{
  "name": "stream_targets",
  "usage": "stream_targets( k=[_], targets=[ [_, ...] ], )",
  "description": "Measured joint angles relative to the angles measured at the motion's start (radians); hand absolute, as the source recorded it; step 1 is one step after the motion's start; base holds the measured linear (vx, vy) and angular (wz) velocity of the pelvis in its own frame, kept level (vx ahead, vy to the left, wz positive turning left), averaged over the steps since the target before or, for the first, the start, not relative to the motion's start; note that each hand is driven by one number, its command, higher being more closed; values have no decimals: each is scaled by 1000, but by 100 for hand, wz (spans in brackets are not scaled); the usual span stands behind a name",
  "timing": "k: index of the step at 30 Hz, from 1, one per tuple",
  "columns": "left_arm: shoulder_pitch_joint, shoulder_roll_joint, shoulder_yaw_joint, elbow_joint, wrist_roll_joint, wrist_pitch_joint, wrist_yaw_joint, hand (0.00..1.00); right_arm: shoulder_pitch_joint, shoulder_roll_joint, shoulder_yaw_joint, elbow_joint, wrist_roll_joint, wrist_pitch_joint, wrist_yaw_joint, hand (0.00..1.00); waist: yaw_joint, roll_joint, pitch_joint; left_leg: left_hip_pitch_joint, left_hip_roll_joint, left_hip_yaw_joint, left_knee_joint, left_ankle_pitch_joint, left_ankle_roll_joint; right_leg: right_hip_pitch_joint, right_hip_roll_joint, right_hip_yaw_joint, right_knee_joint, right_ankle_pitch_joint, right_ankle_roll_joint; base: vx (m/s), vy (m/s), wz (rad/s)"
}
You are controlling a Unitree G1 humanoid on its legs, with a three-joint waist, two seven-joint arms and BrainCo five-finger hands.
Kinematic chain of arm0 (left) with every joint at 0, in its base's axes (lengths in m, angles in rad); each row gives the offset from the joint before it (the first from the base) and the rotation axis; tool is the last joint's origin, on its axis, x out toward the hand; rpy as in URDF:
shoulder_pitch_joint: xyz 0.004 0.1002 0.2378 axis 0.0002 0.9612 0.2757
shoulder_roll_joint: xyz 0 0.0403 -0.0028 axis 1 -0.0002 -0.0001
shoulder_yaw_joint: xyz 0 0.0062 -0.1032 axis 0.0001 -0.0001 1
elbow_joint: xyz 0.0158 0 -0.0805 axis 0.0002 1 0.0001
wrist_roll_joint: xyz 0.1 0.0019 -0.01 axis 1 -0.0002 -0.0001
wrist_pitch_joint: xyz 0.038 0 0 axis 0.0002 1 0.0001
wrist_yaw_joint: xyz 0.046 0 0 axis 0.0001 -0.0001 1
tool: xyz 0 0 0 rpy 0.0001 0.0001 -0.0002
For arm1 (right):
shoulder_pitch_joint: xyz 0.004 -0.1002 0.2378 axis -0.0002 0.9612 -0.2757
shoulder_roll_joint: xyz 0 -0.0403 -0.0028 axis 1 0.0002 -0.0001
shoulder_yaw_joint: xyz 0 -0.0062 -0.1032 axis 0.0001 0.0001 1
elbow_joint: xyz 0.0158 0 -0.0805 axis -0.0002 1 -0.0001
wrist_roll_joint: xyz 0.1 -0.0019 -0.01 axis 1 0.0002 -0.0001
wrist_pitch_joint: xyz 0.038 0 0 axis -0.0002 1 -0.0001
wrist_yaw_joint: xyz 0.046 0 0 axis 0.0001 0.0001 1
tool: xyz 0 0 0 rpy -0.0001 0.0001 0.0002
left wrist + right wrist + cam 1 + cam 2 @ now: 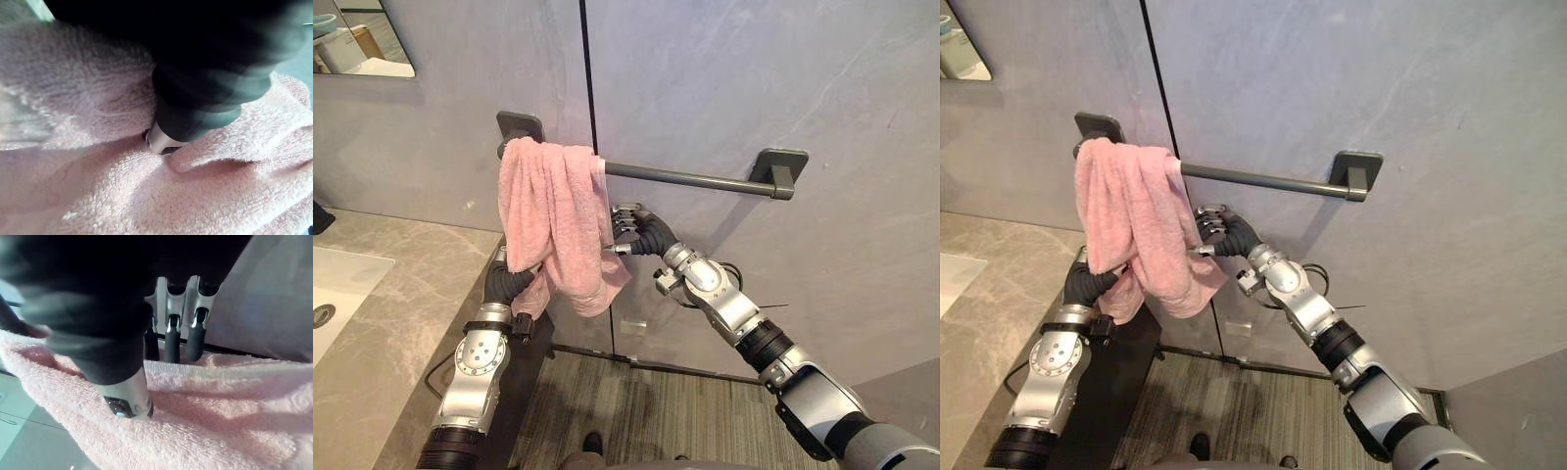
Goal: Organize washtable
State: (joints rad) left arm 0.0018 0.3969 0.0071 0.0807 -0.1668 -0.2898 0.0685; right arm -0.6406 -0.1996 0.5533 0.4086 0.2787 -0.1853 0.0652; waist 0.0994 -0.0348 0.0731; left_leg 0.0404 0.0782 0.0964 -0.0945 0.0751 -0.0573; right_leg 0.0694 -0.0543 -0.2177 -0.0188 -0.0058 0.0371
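A pink towel (553, 211) hangs bunched over the left end of a dark grey wall bar (695, 179). My left hand (512, 282) reaches up under the towel's lower left part, and the cloth covers it. In the left wrist view its thumb (164, 139) presses into the towel (98, 171). My right hand (641, 231) is at the towel's right edge, just below the bar. In the right wrist view its curled fingers (172, 345) sit behind the towel's edge (220, 416) with the thumb (129, 401) in front, closing on the cloth.
A grey marble counter (401, 323) with a white sink (337, 284) lies to the left, and a mirror (362, 39) hangs above it. The right half of the bar is bare up to its bracket (778, 168). Striped flooring (636, 401) lies below.
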Motion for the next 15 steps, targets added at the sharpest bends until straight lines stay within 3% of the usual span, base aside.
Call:
stream_targets(
  k=[15],
  targets=[
    [-1,0,0,0,0,0,0,100,0,-3,6,12,7,9,6,100,0,-7,1,0,21,0,0,5,-8,0,19,3,0,1,-9,0,0,0]
  ],
)
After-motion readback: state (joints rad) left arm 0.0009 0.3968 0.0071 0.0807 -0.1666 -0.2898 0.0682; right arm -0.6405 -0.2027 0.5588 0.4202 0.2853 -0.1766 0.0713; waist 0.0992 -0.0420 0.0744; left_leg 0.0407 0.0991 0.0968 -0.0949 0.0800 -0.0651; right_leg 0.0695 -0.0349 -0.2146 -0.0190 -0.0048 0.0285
